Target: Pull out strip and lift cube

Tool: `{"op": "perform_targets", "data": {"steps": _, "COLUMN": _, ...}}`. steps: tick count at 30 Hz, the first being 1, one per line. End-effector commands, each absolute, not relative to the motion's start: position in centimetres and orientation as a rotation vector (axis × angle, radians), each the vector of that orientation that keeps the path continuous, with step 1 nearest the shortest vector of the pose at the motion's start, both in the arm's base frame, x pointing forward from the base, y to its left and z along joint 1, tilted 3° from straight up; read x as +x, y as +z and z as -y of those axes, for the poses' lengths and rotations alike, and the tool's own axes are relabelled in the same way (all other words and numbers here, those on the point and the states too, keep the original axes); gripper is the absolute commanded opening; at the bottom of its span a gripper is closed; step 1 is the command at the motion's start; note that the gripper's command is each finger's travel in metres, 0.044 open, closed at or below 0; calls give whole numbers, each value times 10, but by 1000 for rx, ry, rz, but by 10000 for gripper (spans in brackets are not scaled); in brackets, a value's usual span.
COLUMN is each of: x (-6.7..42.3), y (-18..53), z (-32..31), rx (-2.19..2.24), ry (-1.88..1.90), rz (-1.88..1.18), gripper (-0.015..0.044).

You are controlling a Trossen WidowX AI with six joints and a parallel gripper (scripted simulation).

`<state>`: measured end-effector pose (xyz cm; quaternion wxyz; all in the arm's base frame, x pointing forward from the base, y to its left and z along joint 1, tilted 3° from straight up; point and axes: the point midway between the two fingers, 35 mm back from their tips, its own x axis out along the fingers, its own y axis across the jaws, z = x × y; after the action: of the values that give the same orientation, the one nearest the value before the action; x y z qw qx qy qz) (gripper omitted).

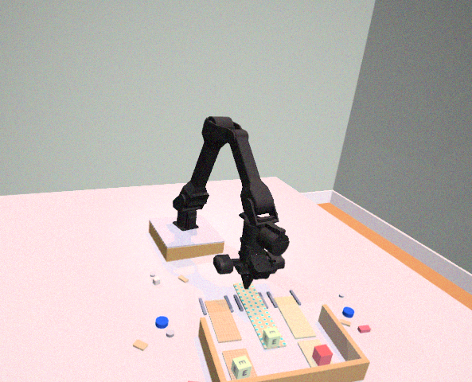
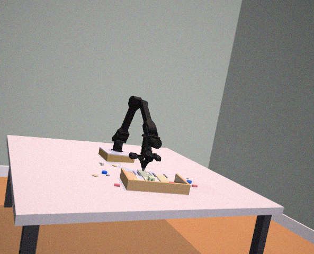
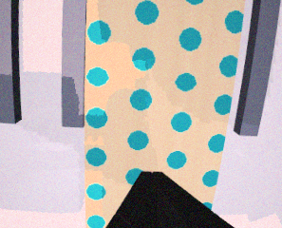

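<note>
The dotted strip (image 1: 255, 308) (image 3: 161, 106) is one long piece, running between grey rails, its far end beyond them. A pale green cube marked E (image 1: 271, 337) (image 2: 151, 178) stands on its near end. My gripper (image 1: 247, 286) (image 2: 143, 170) (image 3: 150, 181) is shut and empty, its tips down at the dotted strip's far end; contact looks likely. The orange strip (image 1: 222, 322) is split by a gap from its near piece (image 1: 236, 352), which carries another cube marked E (image 1: 241, 367). The pale yellow strip (image 1: 295, 316) is split from its near piece (image 1: 306, 351), where a red cube (image 1: 322, 354) stands.
A wooden wall (image 1: 310, 376) (image 2: 157, 186) closes the near side, with side walls left and right. Short grey rails (image 1: 203, 305) (image 3: 259, 71) flank the strips. Blue discs (image 1: 161, 322) (image 1: 348, 312) and small blocks lie outside on both sides.
</note>
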<state>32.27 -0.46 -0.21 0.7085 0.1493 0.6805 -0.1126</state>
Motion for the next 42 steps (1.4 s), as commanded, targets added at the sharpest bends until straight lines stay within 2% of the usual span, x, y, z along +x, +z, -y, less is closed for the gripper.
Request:
{"op": "perform_targets", "data": {"steps": 1, "x": 309, "y": -9, "z": 1, "rx": 329, "ry": -254, "rz": -1539, "gripper": 0}}
{"op": "perform_targets", "data": {"steps": 42, "x": 254, "y": -9, "z": -22, "rx": 330, "ry": -254, "rz": -1544, "gripper": 0}}
